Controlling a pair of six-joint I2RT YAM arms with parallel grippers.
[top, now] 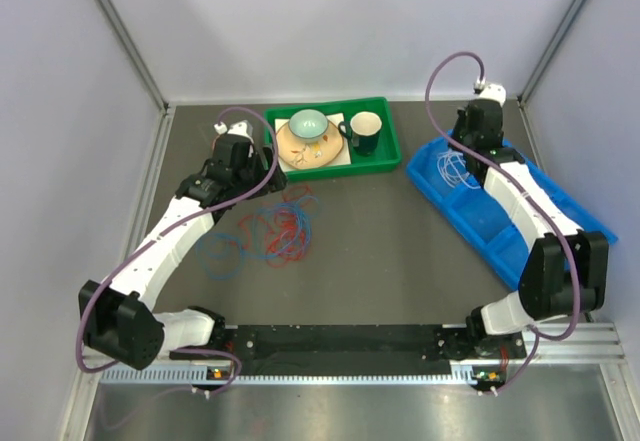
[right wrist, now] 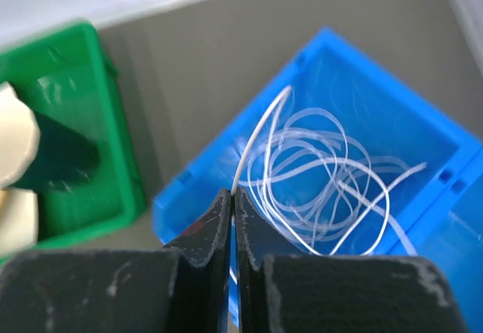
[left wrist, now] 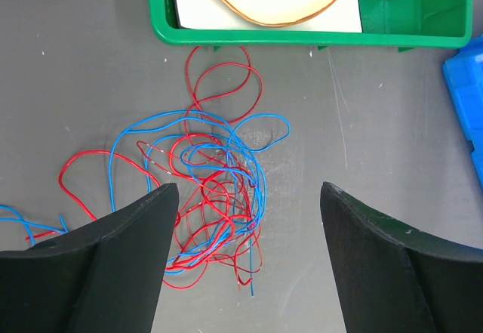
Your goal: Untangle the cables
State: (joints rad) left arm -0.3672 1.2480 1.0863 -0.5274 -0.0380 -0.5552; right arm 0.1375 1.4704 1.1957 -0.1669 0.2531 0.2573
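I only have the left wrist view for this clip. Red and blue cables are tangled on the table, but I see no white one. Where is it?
Observer: The white cable lies coiled in the far compartment of the blue bin.
Operator: Is the right arm holding it?
Observer: Yes, the right claw is shut on one strand, over the bin.
Operator: The plate is cut off at my top edge. Is anything on it?
Observer: A pale green bowl sits on it, and a dark green mug stands beside it.
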